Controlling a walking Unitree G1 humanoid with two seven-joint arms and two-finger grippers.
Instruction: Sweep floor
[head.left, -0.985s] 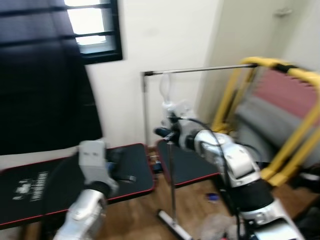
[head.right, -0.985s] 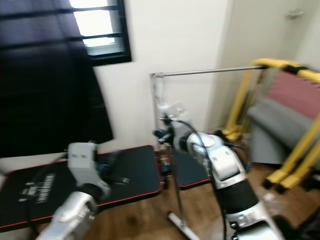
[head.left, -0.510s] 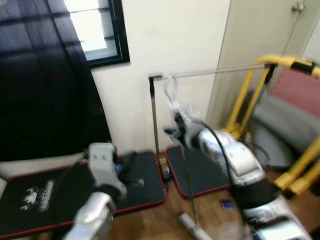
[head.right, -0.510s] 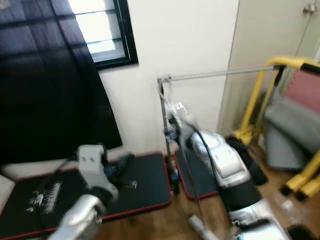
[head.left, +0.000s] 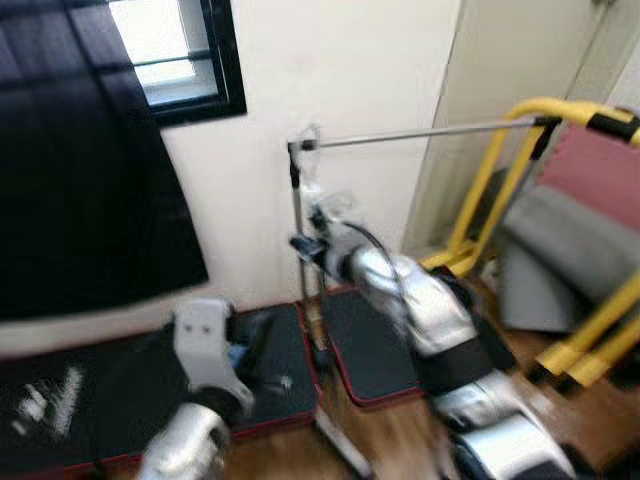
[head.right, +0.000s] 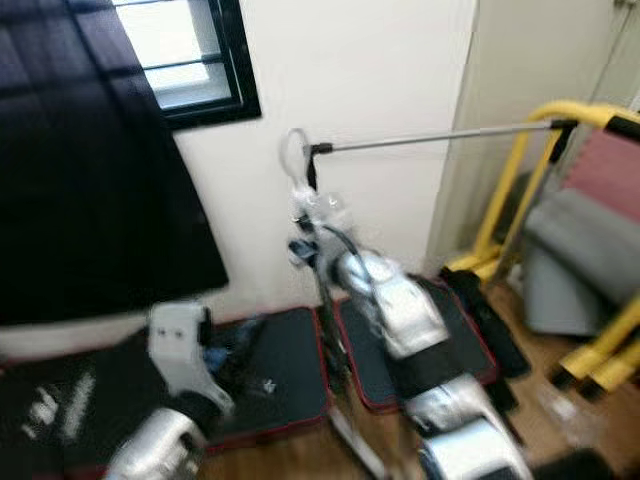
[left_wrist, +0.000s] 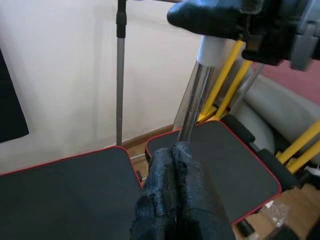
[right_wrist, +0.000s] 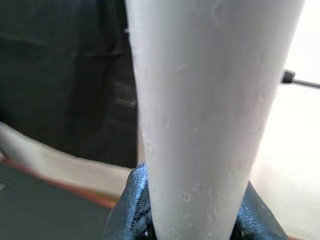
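Note:
A broom with a thin metal pole (head.left: 319, 345) and a white handle top (left_wrist: 212, 50) stands nearly upright in front of me. Its head (head.left: 345, 455) rests blurred on the wood floor. My right gripper (head.left: 305, 245) is shut on the white handle (right_wrist: 210, 100), whose sides the black fingers (right_wrist: 127, 212) press. My left gripper (left_wrist: 174, 160) is shut, low and to the left of the pole (left_wrist: 192, 112), fingertips pointing at it. In the left eye view the left gripper (head.left: 258, 335) hangs over a black padded board, apart from the pole.
A silver clothes rack (head.left: 420, 133) stands by the white wall just behind the broom. Two black padded boards with red edges (head.left: 375, 350) (head.left: 100, 400) stand raised above the floor. A yellow frame (head.left: 500, 200) with grey and pink pads is at the right; a dark curtain (head.left: 80, 180) at the left.
The whole picture has shifted and blurred, so the camera moved. The right arm with the broom now stands closer to the rack's post. The left gripper stays shut beside the pole.

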